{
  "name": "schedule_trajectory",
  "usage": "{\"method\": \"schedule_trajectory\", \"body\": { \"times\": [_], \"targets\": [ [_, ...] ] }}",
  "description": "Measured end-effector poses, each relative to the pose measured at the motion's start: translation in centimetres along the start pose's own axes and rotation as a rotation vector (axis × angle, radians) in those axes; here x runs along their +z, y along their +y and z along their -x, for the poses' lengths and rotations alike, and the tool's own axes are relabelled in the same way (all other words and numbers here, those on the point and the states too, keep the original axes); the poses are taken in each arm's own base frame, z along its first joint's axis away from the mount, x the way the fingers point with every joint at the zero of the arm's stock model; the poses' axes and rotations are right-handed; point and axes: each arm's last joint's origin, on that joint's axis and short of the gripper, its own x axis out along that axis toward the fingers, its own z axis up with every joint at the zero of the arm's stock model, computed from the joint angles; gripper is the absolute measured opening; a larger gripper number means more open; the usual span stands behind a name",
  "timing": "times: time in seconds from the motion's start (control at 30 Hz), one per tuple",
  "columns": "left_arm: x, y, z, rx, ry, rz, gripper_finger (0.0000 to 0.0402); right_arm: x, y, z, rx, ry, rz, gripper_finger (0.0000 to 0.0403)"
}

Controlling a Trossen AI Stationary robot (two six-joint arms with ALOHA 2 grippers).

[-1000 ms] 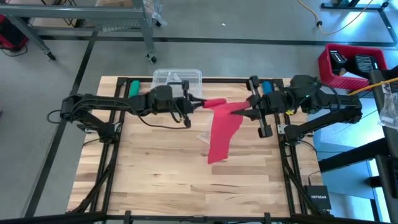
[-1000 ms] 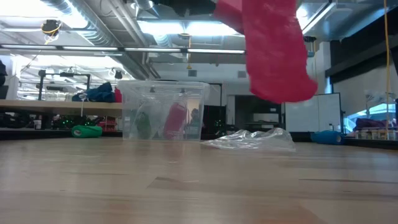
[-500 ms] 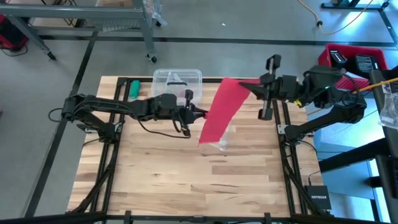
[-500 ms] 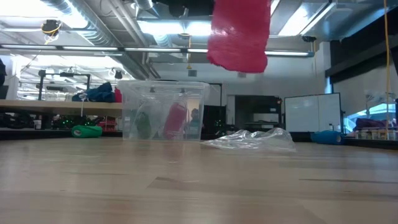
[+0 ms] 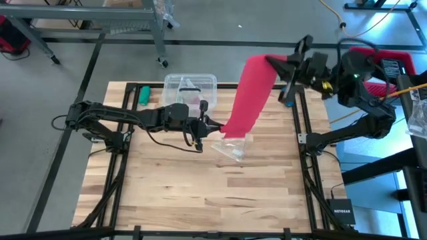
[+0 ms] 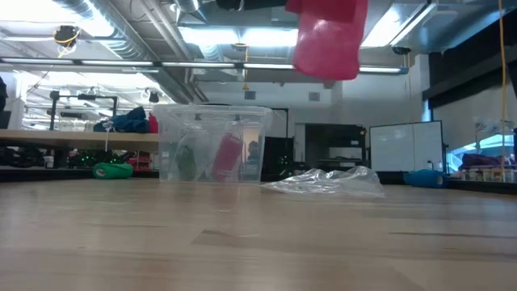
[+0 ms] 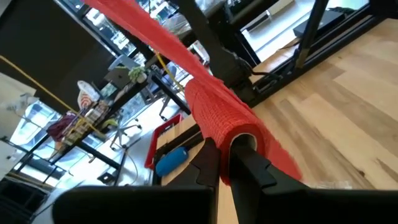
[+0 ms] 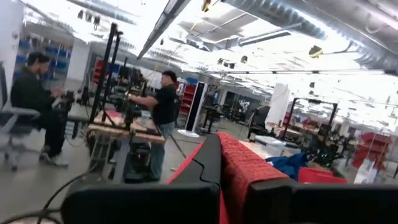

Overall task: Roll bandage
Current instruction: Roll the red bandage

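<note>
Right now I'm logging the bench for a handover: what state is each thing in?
bandage: unrolled, stretched in the air between both grippers
left gripper: shut on the bandage's lower end
right gripper: shut on its upper end, raised
clear plastic box: upright on the table
plastic wrapper: crumpled, lying flat

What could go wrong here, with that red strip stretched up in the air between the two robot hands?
1. The bandage is held only by its two ends: the left hand pinches one well above the table, the right hand lifts the other high. A harder pull might slip an end free.
2. The crumpled plastic wrapper lies right under the strip's low end and could get caught up in rolling.
3. The clear box sits near the left arm and might be nudged.
</note>
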Motion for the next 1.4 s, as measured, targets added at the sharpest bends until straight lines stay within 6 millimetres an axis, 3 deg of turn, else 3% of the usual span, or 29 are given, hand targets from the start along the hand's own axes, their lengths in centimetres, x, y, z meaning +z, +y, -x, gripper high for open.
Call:
{"method": "schedule_trajectory", "body": {
  "times": [0.17, 0.43, 0.73, 1.0, 1.17, 1.4],
  "targets": [
    [-0.1, -0.2, 0.0, -0.016, 0.009, 0.002, 0.0013, -1.5, -0.8, -1.8, 0.058, 0.02, -0.096, 0.0005],
    [-0.4, -0.3, 0.0, -0.022, 0.037, 0.011, 0.0013, -3.8, -0.1, -4.6, 0.164, 0.056, -0.178, 0.0005],
    [-2.2, 0.1, -1.0, 0.036, 0.152, 0.064, 0.0013, -4.4, 0.3, -6.2, 0.249, 0.006, -0.391, 0.0005],
    [-3.2, -0.6, -2.5, 0.07, 0.216, 0.029, 0.0013, -4.2, -0.8, -6.2, 0.195, -0.025, -0.454, 0.0005],
    [-2.9, -1.0, -2.8, 0.055, 0.172, 0.003, 0.0013, -4.7, -1.3, -6.6, 0.144, -0.013, -0.42, 0.0005],
    [-1.6, -2.7, -2.7, -0.012, 0.128, -0.071, 0.0013, -8.4, -3.3, -7.6, -0.034, 0.201, -0.271, 0.0005]
  ]
}}
